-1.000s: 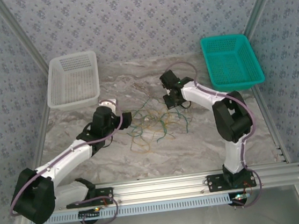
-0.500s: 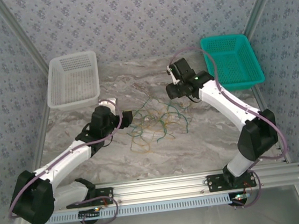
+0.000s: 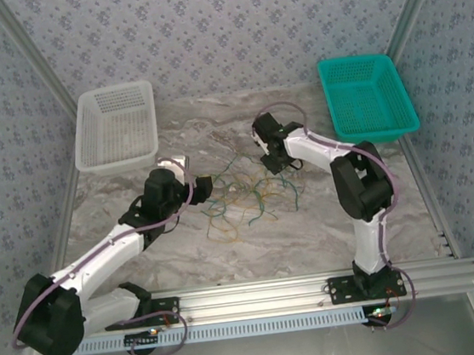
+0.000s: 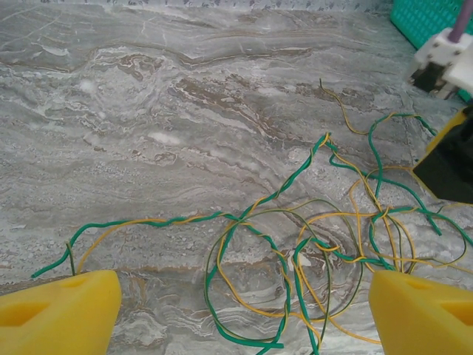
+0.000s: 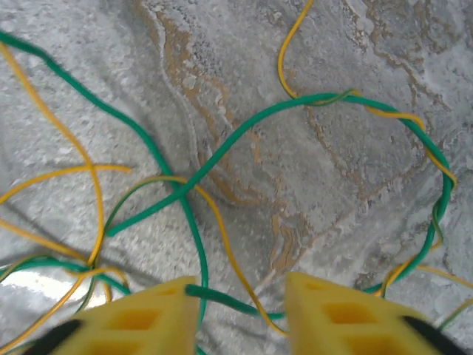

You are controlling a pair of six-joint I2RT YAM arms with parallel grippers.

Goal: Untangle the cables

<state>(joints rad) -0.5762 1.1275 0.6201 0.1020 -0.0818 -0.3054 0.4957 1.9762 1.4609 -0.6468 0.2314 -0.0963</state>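
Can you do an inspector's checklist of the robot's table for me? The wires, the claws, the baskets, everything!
Surface: grey marbled tabletop.
Job's things: thin green and yellow wires, looped and twisted together in one pile between the arms.
Clutter: nothing seen.
Claws: left claw wide open, facing the pile; right claw open, low over it, a green wire passing between its jaws.
Cables: purple cables run along both arms.
Surroundings: white basket far left, teal basket far right, patterned walls, metal rail at the near edge.

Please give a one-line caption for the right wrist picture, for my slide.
Right gripper open over tangled green and yellow cables on marble table.
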